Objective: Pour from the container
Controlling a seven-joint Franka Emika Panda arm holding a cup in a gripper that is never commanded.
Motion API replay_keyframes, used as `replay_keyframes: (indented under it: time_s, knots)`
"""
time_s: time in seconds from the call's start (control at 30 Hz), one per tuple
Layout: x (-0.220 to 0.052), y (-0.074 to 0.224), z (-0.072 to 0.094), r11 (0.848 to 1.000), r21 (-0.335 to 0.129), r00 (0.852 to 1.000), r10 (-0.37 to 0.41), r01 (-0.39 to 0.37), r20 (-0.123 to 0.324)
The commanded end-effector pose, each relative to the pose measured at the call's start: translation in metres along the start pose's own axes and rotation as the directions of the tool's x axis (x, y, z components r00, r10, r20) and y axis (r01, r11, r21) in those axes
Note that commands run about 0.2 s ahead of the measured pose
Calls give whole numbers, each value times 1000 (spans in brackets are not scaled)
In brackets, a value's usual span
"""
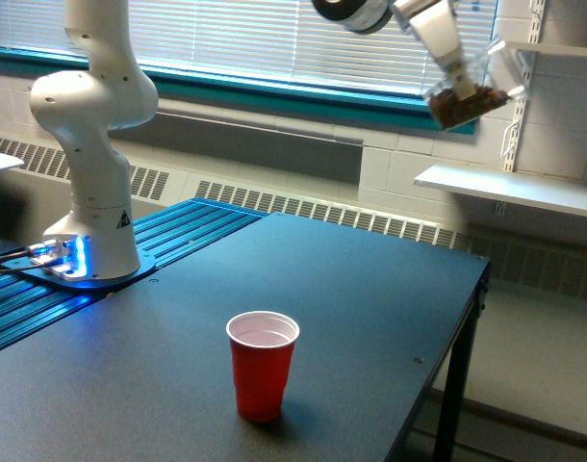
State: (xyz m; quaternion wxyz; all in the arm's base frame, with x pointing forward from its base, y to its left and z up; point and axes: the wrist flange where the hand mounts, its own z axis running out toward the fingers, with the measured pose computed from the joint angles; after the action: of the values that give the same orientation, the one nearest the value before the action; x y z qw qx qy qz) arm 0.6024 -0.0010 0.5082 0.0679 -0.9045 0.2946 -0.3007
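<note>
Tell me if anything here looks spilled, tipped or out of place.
Nothing looks spilled. The clear cup with brown bits is held tilted high at the exterior view's upper right, well away from the red cup, which stands upright on the black table.

The clear plastic cup (pixel 470 85) with brown crumbly bits hangs tilted high at the exterior view's upper right.

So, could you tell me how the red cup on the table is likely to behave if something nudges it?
The red cup looks empty, showing only its white inside, so it is probably light and would slide or tip easily. It stands upright on a base narrower than its rim, so it is likely top-heavy. On its side it would probably roll in a curve.
</note>
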Motion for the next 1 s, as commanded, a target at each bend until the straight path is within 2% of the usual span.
replay_keyframes:
  time_s: [0.03, 0.57, 1.0]
  knots:
    - [3, 33, -2, 999, -27, 999, 42, -43, -22]
    - [-11, 111, -3, 986, -110, 992, 123, -127, -36]
    - [-30, 179, -6, 969, -181, 986, 164, -166, -27]
